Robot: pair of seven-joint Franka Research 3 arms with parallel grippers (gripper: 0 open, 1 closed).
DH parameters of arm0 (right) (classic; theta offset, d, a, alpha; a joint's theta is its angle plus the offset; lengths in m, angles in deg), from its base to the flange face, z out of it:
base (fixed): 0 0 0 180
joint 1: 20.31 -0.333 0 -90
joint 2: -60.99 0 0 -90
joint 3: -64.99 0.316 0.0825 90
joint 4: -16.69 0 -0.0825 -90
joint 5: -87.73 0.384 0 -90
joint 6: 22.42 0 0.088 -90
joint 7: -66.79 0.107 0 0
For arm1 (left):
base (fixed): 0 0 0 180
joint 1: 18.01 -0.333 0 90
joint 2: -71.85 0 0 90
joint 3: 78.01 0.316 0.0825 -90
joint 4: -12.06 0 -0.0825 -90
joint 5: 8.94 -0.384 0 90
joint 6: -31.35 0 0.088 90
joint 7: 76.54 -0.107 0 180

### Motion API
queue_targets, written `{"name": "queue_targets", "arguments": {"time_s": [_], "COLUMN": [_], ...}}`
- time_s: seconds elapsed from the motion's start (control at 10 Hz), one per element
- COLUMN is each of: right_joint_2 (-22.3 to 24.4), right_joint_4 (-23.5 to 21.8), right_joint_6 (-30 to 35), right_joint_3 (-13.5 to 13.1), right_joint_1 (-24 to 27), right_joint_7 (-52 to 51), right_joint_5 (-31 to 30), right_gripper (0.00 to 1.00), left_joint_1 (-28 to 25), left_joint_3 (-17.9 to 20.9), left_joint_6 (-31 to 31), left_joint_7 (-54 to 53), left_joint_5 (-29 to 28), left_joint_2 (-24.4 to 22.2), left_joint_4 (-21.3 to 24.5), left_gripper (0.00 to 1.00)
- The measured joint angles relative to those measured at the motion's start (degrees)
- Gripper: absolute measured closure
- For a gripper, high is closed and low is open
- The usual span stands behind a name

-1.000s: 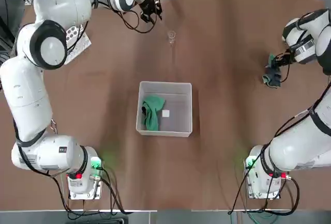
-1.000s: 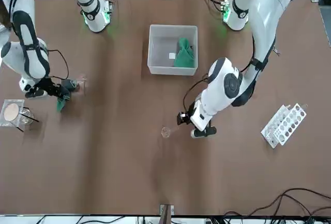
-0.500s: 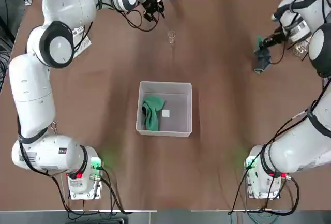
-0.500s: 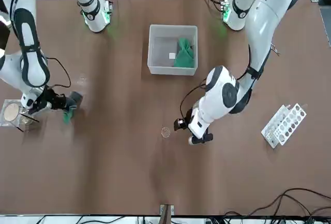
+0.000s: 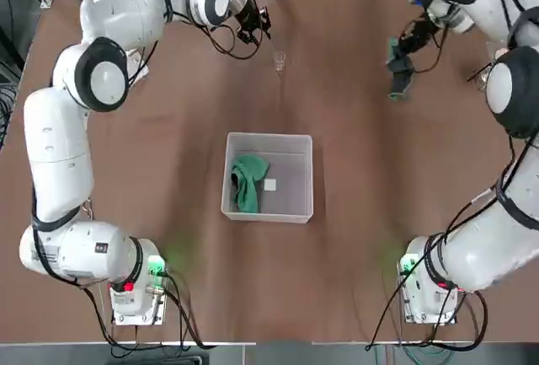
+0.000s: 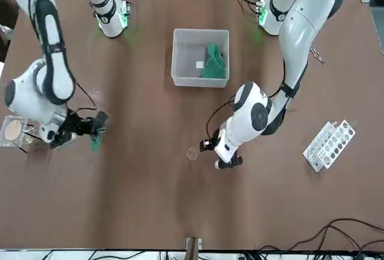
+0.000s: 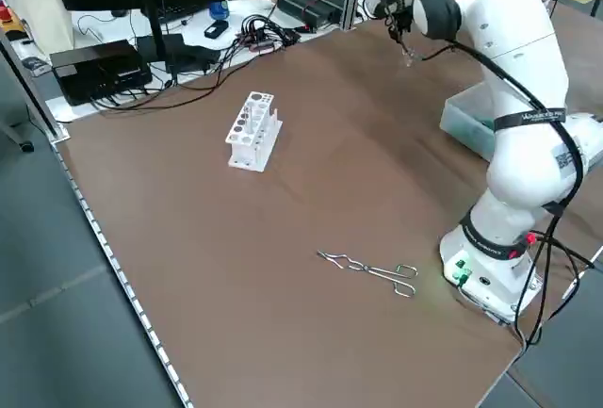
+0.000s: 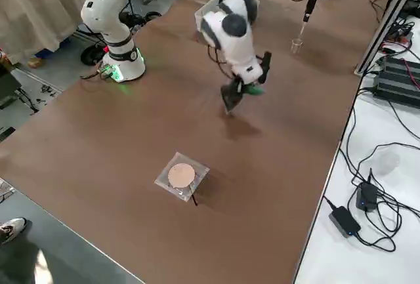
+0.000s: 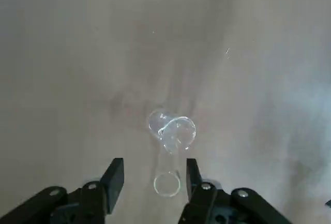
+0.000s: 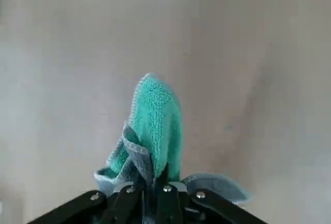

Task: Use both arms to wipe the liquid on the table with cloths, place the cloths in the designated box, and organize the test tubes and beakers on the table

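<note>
While the top view shows the right tool [image 5: 402,55] at upper right pinching a grey-green cloth [image 5: 399,78], the green cloth [image 5: 248,181] lies in the box [image 5: 290,188] — mid-frame on the desk [image 5: 362,188]. In the left wrist view the left tool [image 9: 155,175] is spread at the bottom — glassware [image 9: 172,133] showing at the centre.

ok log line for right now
right gripper: shut on grey-green cloth | left gripper: open, near glassware | green cloth: in bin
</note>
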Motion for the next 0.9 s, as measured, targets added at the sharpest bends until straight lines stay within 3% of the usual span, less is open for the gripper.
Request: {"name": "queue_targets", "arguments": {"time_s": [0.2, 0.4, 0.5, 0.6, 0.9], "right_joint_2": [1.1, 1.6, 1.6, 1.8, 3.2], "right_joint_4": [6.5, 10.1, 10.5, 10.7, 10.9], "right_joint_6": [10.4, 15.4, 15.9, 16.0, 15.9], "right_joint_3": [0.1, 0.3, 0.4, 0.6, 1.4], "right_joint_1": [-5.2, -11.4, -15.3, -19.7, -33.3], "right_joint_7": [14.4, 24.4, 29.8, 36.6, 52.4], "right_joint_5": [-3.7, -4.0, -3.9, -3.9, -3.7], "right_gripper": [0.90, 0.90, 0.90, 0.90, 0.90], "left_joint_1": [0.2, 0.3, 0.3, 0.3, 0.4], "left_joint_3": [0.0, 0.1, 0.1, 0.1, 0.1], "left_joint_6": [0.0, 0.0, 0.0, 0.0, 0.0], "left_joint_7": [0.0, 0.0, 0.0, 0.0, 0.0], "left_joint_5": [0.0, 0.0, 0.0, 0.0, -0.1], "left_joint_2": [0.0, 0.0, 0.0, 0.0, 0.1], "left_joint_4": [-0.1, -0.2, -0.3, -0.3, -0.4], "left_gripper": [0.45, 0.49, 0.59, 0.62, 0.63]}}
